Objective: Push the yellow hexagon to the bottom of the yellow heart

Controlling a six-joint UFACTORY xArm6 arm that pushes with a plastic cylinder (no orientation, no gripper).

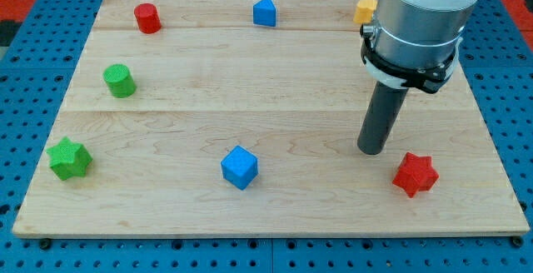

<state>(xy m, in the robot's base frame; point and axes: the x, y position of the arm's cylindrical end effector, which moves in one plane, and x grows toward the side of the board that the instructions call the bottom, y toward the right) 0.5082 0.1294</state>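
- The yellow hexagon (pixel 364 10) is my best reading of the yellow block at the view's top right, near the far edge of the surface (pixel 250 98); the arm's grey body hides its right side, so its shape cannot be confirmed, and it could instead be the heart.
- No second yellow block shows anywhere, so one of the two task blocks is probably hidden behind the arm.
- My tip (pixel 371 151) rests on the surface well below that yellow block, near the red star (pixel 415 174), which lies just to its lower right, not touching.
- There are no jaws on this rig, only the rod, so nothing is open, closed or held.
- Risks, as I judge them:
  - pushing the wrong yellow block, since the two cannot be told apart here;
  - knocking the hidden block on the way up;
  - sliding the yellow block off the nearby top edge;
  - clipping the red star if the tip swings right.
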